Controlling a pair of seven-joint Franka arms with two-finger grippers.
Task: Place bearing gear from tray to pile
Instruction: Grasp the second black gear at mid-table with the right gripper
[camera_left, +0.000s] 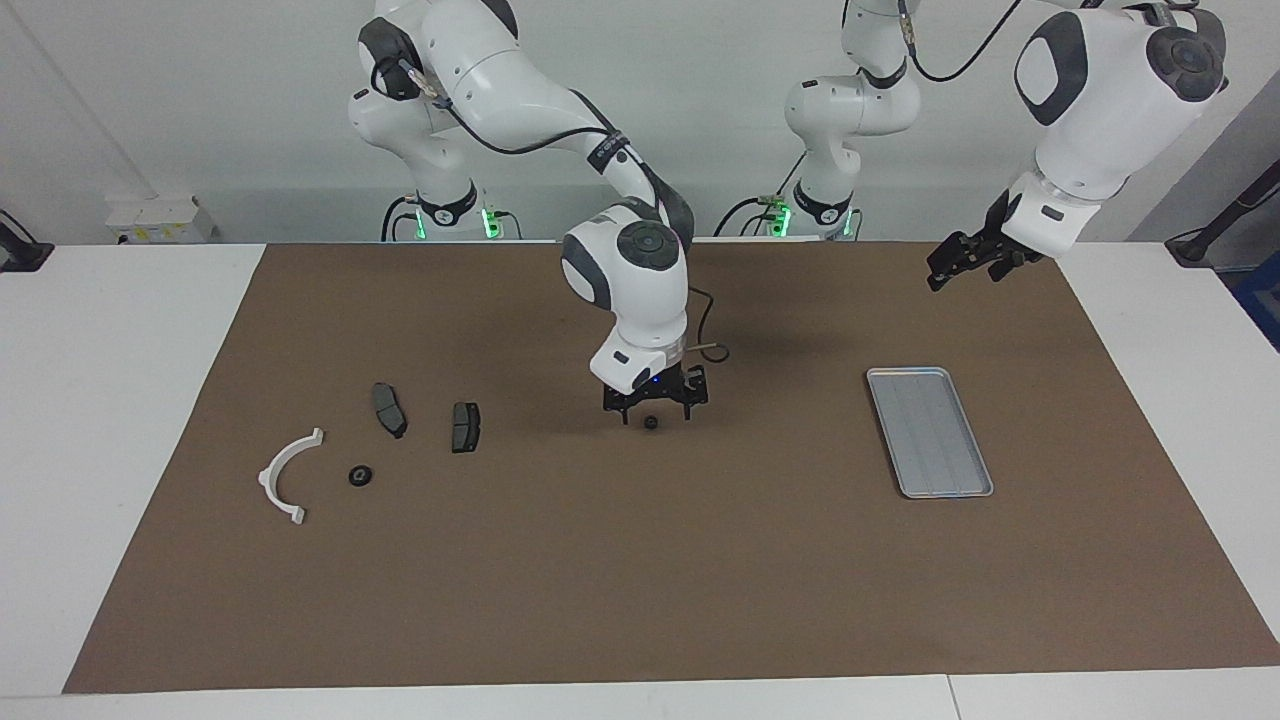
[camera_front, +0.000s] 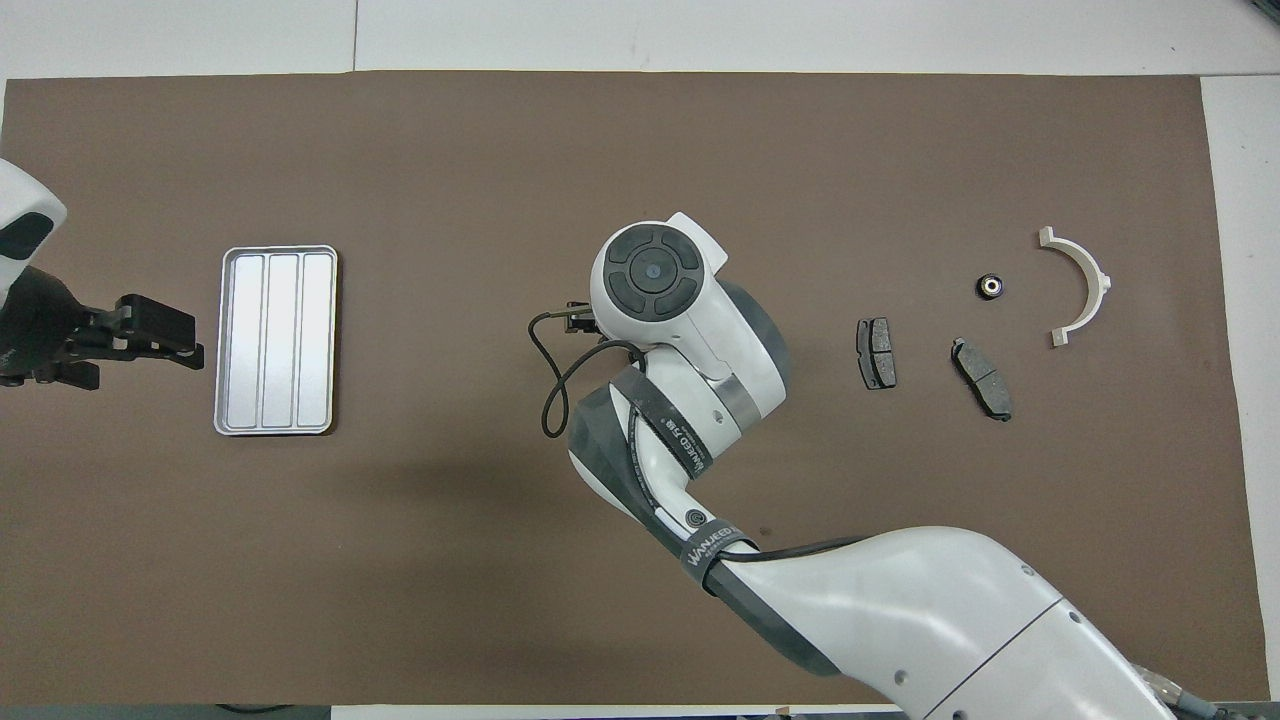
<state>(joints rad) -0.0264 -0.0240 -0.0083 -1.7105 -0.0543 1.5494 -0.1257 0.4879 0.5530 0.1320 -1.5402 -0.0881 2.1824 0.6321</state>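
R gripper (camera_left: 655, 407) is up over the middle of the brown mat (camera_left: 640, 560), between tray and pile, fingers open above a small black bearing gear (camera_left: 651, 422); in the overhead view the arm's own wrist hides both. Tray (camera_left: 929, 431) sits bare toward the L arm's end; the pile toward the R arm's end has a white plastic arc (camera_left: 285, 475), two dark brake pads (camera_left: 389, 409) (camera_left: 465, 426) and a second bearing gear (camera_left: 360, 476) lying between arc and pads. L gripper (camera_left: 950, 262) waits raised near the tray's end of the mat, its fingers apart.
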